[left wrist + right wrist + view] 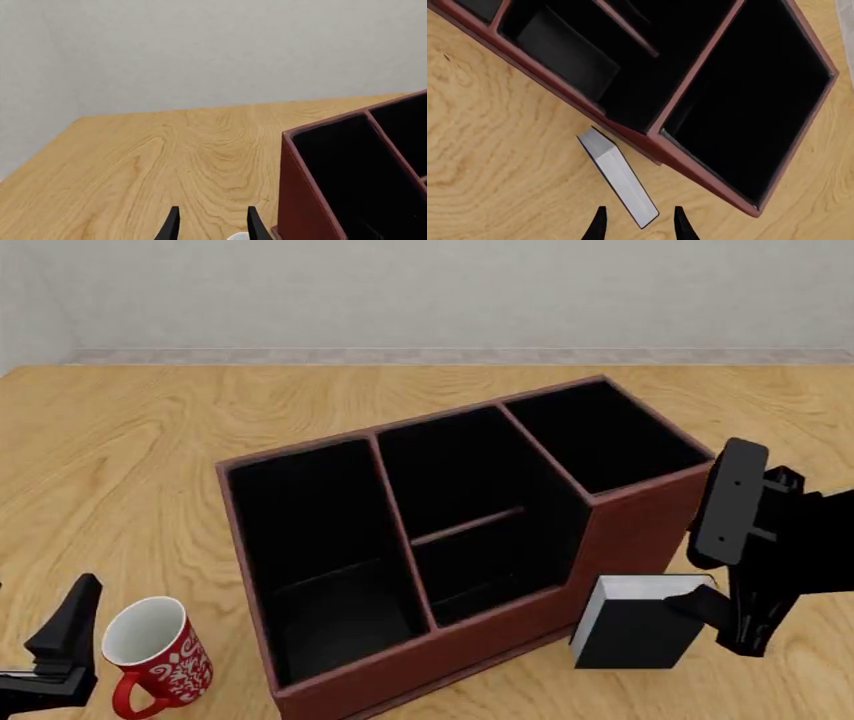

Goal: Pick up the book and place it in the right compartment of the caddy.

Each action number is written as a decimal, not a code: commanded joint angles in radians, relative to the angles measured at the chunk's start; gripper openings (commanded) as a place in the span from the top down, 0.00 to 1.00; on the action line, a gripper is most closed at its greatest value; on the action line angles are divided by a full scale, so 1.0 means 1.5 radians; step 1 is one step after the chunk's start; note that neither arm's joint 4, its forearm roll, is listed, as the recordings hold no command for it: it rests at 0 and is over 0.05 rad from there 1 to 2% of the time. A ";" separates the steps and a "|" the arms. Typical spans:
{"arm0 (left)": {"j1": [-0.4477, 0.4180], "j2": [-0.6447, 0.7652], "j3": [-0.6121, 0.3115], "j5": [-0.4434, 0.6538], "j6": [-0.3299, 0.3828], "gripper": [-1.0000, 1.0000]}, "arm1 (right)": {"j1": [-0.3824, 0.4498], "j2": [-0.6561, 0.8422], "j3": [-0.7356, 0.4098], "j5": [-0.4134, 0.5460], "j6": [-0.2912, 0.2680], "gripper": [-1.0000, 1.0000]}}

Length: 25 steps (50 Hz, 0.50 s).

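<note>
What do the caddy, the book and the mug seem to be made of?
Caddy: probably leather-like covering, matte red-brown outside, black lining inside.
Book: apparently a hardcover, plain black boards, white paper edges on top.
Mug: looks like glazed ceramic, glossy red with a white pattern and white inside.

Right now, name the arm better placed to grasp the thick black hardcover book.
Right. The right gripper hangs open directly over the thick black hardcover book, standing beside the dark red-brown leather-like caddy. The left gripper sits far across, by the red mug.
</note>
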 commanded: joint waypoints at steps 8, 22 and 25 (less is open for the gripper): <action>0.002 -0.006 0.000 0.010 0.003 0.00 | 0.016 0.023 0.041 -0.051 0.029 0.00; 0.006 -0.006 0.000 0.015 0.011 0.00 | 0.025 0.041 0.086 -0.103 0.067 0.00; 0.004 -0.008 0.000 0.019 0.011 0.00 | 0.029 0.042 0.096 -0.113 0.079 0.00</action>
